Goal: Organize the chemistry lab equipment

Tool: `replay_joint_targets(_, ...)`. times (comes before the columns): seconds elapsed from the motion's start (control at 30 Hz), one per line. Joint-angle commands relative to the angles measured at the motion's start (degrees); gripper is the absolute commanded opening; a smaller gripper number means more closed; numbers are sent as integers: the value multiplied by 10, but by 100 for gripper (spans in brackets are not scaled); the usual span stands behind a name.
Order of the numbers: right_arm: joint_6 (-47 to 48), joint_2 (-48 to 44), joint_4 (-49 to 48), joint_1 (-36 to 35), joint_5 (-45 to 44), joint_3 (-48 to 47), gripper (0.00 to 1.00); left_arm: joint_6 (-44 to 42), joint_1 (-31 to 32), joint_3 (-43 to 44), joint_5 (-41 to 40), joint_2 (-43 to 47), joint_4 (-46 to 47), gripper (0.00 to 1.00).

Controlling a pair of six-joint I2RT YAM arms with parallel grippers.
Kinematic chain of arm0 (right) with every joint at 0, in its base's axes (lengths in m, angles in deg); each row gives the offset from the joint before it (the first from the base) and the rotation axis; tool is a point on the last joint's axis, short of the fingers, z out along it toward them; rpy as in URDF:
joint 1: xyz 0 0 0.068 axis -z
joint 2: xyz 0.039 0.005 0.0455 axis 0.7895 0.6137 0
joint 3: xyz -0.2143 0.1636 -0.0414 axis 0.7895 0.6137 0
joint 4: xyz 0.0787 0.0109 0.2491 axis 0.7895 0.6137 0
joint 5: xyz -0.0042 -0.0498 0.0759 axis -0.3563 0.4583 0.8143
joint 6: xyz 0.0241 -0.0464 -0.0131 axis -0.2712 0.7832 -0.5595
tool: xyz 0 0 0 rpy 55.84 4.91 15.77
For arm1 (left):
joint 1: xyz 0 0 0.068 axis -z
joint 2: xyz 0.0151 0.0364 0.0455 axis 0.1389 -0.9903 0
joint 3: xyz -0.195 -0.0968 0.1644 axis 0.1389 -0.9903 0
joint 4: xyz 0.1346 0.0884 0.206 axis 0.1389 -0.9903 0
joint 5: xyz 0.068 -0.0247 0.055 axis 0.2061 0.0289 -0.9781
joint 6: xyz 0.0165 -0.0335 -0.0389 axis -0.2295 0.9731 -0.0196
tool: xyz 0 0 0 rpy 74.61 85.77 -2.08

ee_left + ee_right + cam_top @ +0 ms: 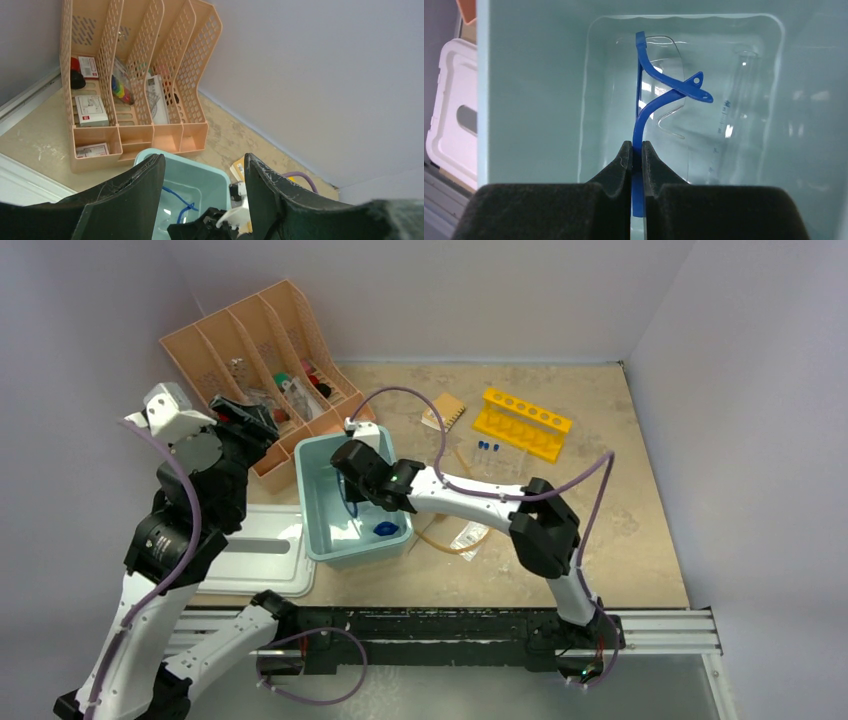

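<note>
Seen from above, a beige counter point(600, 510) carries a peach file organiser point(255, 350) at the rear left and a pale teal tub point(318, 540) near the middle. The right arm reaches left across the counter and its right gripper point(352, 502) dips inside the tub. Just beside it in the tub is the blue hexagonal base of a clear graduated cylinder point(385, 530). Blue-capped test tubes point(487, 448) lie in front of a yellow test-tube rack point(522, 422), well apart from either gripper. Amber rubber tubing point(440, 540) curls on the counter just right of the tub, and a white plastic lid point(250, 555) lies to the tub's left. The left gripper point(243, 415) is raised beside the organiser. From the left wrist, that gripper's fingers stand spread apart with nothing between them. The organiser's slots and the near corner of the tub lie beyond them. From the right wrist, the right gripper is clenched on one blue temple arm of the blue-rimmed goggles point(644, 85). The goggles hang below it inside the tub, clear lens toward the floor. The cylinder lies along the tub floor to their right.
</note>
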Motion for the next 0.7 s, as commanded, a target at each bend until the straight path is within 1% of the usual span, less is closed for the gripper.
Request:
replay_joint_targets(0.0,-39,33,-56,2,5,-51,0,-7,-4,-8,3,-8,21,59)
replay_joint_targets(0.13,-62,57,-71,2,13,-49,0,-17,-4,-6,-1,-22,22,59)
replay_joint_targets(0.23,-66,70,-86,2,33,-46,0,-16,-4,-10,-12,-26,28,59)
replay_joint_targets(0.27,-68,76,-83,2,49,-49,2,-20,-4,-11,-12,-28,31,59)
replay_joint_targets(0.3,-71,80,-82,3,57,-52,8,-22,-4,-9,-13,-31,33,59)
replay_joint_targets(0.37,-75,79,-79,3,65,-54,30,-27,-4,-6,-14,-37,36,59)
replay_joint_targets(0.43,-83,70,-75,3,66,-51,47,-31,-4,-6,-11,-43,38,59)
replay_joint_targets(0.5,-84,48,-74,3,66,-41,57,-29,-4,-10,-8,-48,40,60)
replay_joint_targets(0.53,-85,33,-75,4,66,-32,61,-29,-4,-13,-3,-49,41,61)
replay_joint_targets(0.6,-80,-3,-91,6,67,-6,65,-27,-4,-20,4,-49,43,62)
replay_joint_targets(0.67,-75,-35,-108,13,77,21,67,-24,-4,-27,9,-49,43,62)
